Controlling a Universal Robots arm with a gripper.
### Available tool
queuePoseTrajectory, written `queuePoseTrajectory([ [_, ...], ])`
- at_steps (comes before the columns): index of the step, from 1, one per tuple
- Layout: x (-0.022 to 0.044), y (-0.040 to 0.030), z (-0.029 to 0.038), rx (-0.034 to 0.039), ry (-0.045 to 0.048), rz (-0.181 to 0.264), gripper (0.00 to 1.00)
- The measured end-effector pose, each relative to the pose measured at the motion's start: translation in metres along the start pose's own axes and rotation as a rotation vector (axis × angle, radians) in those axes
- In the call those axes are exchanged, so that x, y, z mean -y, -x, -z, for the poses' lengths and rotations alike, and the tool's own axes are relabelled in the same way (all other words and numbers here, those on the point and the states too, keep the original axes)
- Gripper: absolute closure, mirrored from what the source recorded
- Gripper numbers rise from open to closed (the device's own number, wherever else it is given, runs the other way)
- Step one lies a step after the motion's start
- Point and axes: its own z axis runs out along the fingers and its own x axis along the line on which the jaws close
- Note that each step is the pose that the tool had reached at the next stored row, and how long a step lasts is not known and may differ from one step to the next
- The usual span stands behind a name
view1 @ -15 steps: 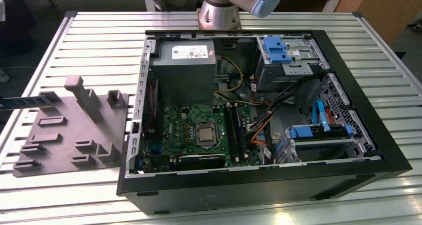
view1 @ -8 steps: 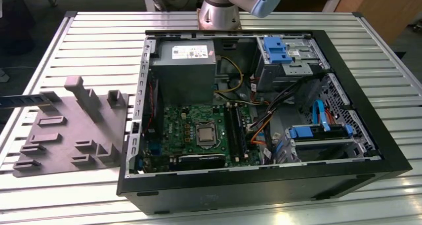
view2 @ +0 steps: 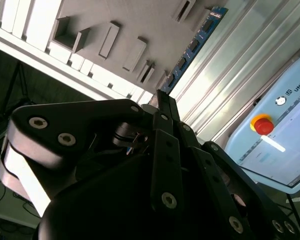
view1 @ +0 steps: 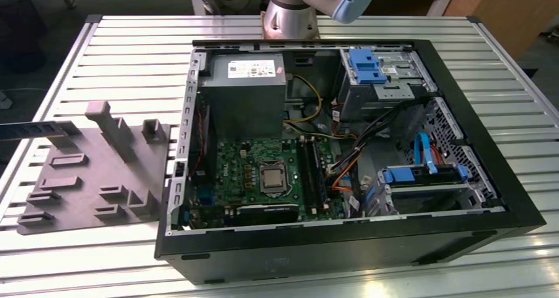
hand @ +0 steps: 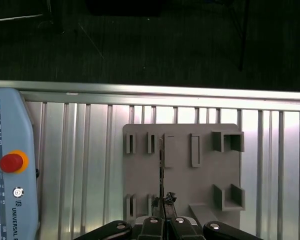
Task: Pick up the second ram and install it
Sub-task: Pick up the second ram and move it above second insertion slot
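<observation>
The second ram is a thin blue stick with black chips, and my gripper is shut on one end of it. In the first wrist view the ram shows edge-on, running out from the gripper over the grey holder plate. In the exterior view the ram hangs level at the far left, just above the holder plate. The black memory slots lie on the motherboard inside the open computer case, well off to the exterior view's right of the ram.
A teach pendant with a red stop button lies on the slatted metal table beside the holder plate. The case holds a power supply, cables, and blue drive brackets. The arm's base stands behind the case.
</observation>
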Motion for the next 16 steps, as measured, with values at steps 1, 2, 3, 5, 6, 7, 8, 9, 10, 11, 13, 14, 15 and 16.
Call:
queuePoseTrajectory([
  [1,0.0000,0.0000,0.0008,0.0002,-0.0001,0.000,0.89],
  [2,0.0000,0.0000,0.0015,0.0002,0.0000,0.000,0.89],
  [3,0.0000,0.0001,0.0023,0.0002,0.0000,0.000,0.89],
  [5,-0.0001,0.0001,0.0035,0.0003,-0.0001,0.000,0.89],
  [6,-0.0001,0.0001,0.0041,0.0003,-0.0001,0.000,0.89],
  [7,-0.0001,0.0001,0.0048,0.0003,0.0000,0.000,0.89],
  [8,-0.0001,0.0002,0.0055,0.0006,0.0000,0.000,0.89],
  [9,-0.0002,0.0002,0.0063,0.0006,0.0000,0.000,0.89],
  [10,-0.0002,0.0002,0.0071,0.0008,0.0000,0.000,0.89],
  [11,-0.0002,0.0002,0.0080,0.0009,0.0000,0.000,0.89],
  [13,-0.0003,0.0003,0.0096,0.0013,-0.0001,0.000,0.89],
  [14,-0.0003,0.0003,0.0106,0.0015,0.0000,0.000,0.89],
  [15,-0.0003,0.0003,0.0114,0.0018,0.0000,0.000,0.89],
  [16,-0.0003,0.0003,0.0124,0.0020,0.0000,0.000,0.89],
])
